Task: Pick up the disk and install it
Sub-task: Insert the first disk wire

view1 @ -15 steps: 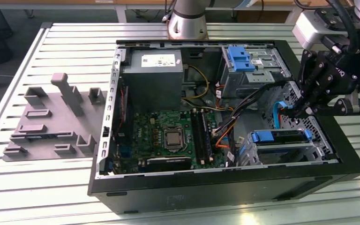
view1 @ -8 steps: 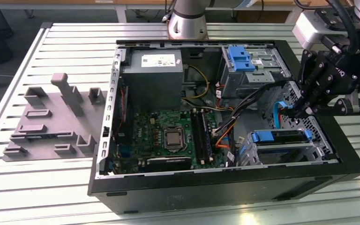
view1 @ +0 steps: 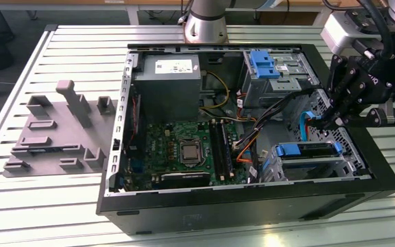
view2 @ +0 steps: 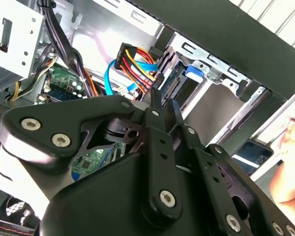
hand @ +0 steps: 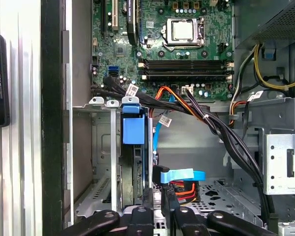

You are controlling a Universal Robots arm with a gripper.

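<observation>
My claw is pinched shut, with nothing in it that I can see. It hangs by the wires at the case's right side. The disk sits in its slot, so I think the install is about done.

Black multi-link end effector with silver screw heads, grey cylindrical arm.

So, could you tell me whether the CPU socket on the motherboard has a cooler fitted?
No, the CPU socket sits bare on the motherboard.

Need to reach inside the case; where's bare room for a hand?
Free: the metal floor between the cable bundle and the blue data cable. Crowded: the cage holding the blue bracket, and the hand among connectors.
</observation>
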